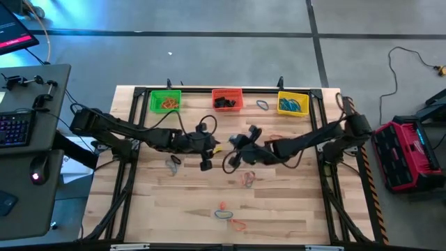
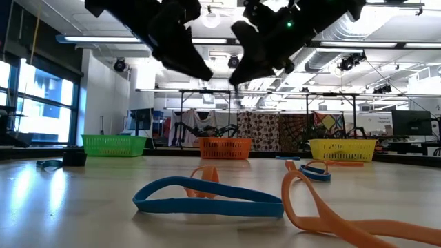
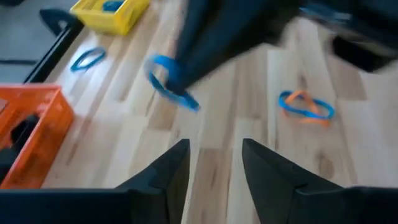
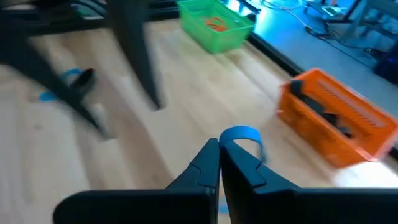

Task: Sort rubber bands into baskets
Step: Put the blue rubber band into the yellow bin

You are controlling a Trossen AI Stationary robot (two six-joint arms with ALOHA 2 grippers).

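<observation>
Right wrist view shows the right gripper [image 4: 219, 155] with jaws pinched on a blue rubber band [image 4: 241, 135], lifted mid-bench (likely bound for the yellow basket [image 1: 293, 104], which holds blue ones). Left gripper [image 3: 214, 158] hangs nearby, jaws apart and empty.

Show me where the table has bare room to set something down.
Free: the wood left of the left gripper, toward the table's near-left corner, and the near-right corner. Crowded: the centre, where the left gripper and right gripper meet, the loose bands near the front edge, and the back row of baskets.
</observation>
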